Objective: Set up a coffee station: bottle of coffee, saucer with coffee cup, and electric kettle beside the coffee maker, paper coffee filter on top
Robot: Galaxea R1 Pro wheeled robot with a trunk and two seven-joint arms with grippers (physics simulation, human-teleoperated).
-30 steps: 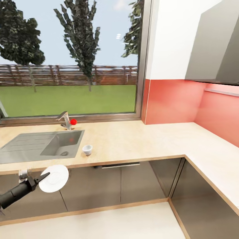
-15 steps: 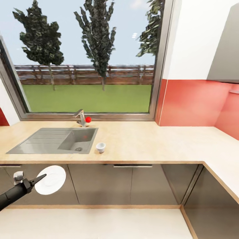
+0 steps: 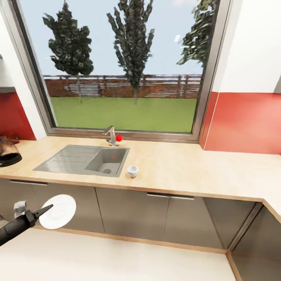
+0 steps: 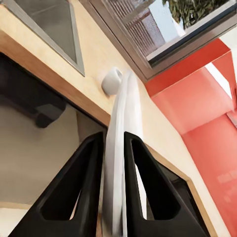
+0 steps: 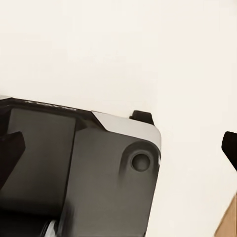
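Observation:
My left gripper (image 3: 47, 209) is shut on the saucer (image 3: 59, 212), a small white plate held low at the left, in front of the grey cabinet fronts and below the worktop's edge. In the left wrist view the saucer (image 4: 118, 168) stands edge-on between the black fingers (image 4: 84, 182). The coffee cup (image 3: 132, 170) stands upright on the kitchen countertop (image 3: 187, 168), just right of the sink; it shows beyond the saucer as the cup (image 4: 112, 81). The electric kettle (image 3: 8, 151) sits on the worktop at the far left. My right gripper (image 5: 120, 148) is open above pale floor.
A steel sink (image 3: 84, 160) with a faucet (image 3: 112, 136) is set into the worktop under a large window. A red backsplash (image 3: 242, 125) runs along the right, where the counter turns a corner. The robot's dark base (image 5: 79, 168) lies under the right gripper.
The camera has swung left, so sink and cup slid right in the picture and the kettle came into view. The saucer stays in my left gripper.

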